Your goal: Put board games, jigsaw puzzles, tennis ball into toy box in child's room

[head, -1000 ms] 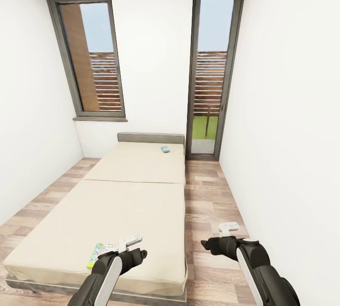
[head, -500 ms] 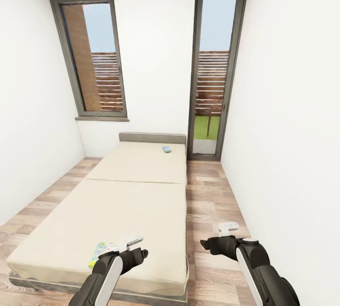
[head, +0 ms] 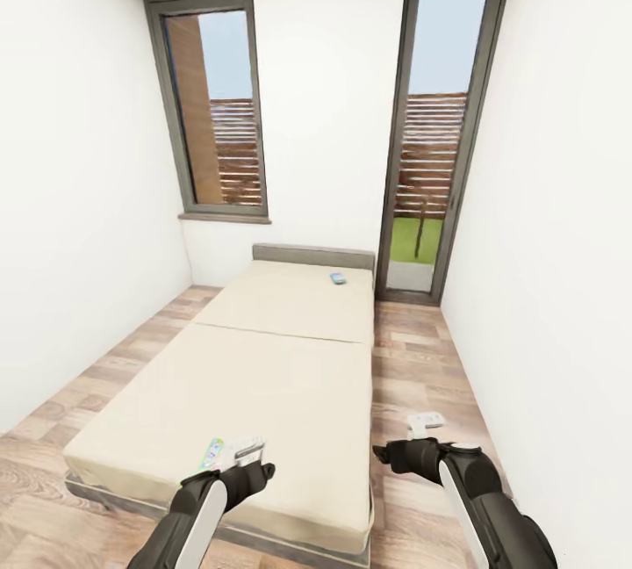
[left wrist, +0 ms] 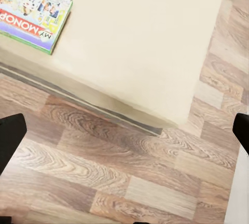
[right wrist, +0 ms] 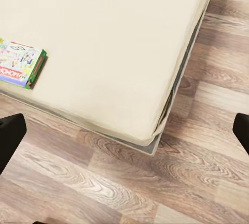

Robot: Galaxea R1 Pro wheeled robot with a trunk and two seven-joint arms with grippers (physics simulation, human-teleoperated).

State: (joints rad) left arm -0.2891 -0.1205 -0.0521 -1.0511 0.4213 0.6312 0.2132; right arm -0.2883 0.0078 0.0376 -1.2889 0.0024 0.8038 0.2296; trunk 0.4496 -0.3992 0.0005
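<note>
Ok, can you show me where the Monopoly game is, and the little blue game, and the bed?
Monopoly game [left wrist: 32, 12]: left wrist view, on its illustrated lid.
little blue game [head: 338, 278]: head view, middle of the box, near the headboard.
bed [head: 290, 376]: head view, on bare beige mattress.

"MY MONOP…" on board game [left wrist: 32, 12]

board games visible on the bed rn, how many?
2. A green-edged board game lies near the foot edge of the bed, just ahead of the left gripper. A small blue game lies near the headboard. None looks hidden.
</note>
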